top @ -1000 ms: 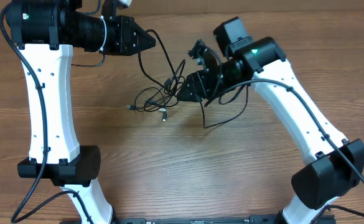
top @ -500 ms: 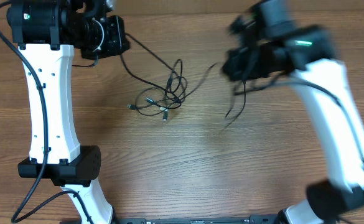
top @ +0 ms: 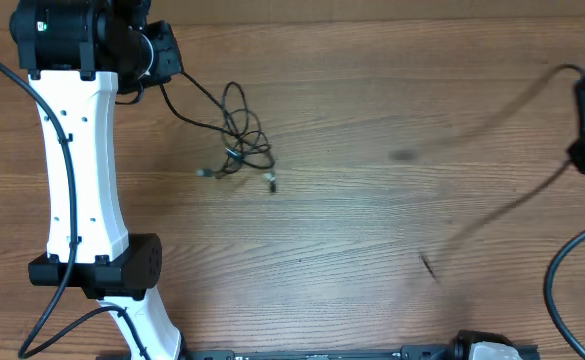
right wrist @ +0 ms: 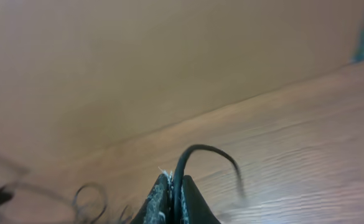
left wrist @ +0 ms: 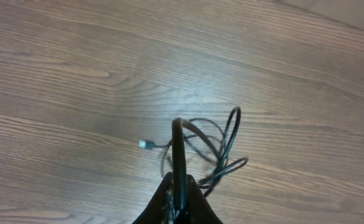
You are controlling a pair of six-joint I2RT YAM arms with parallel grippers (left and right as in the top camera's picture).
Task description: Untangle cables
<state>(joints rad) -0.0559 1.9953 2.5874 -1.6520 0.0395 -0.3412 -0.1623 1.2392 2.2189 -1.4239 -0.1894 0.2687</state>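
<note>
You have a light brown wood-grain worktop [top: 352, 250] filling your overhead view; a soft sheen [left wrist: 169, 102] of light lies on it, and a plain tan wall [right wrist: 138, 56] rises behind its edge.

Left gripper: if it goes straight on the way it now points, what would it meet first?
Probably the tangle of cables on the table, right ahead of the left gripper, which is shut on one cable. Depth is unclear, so it may pass over the loops.
</note>
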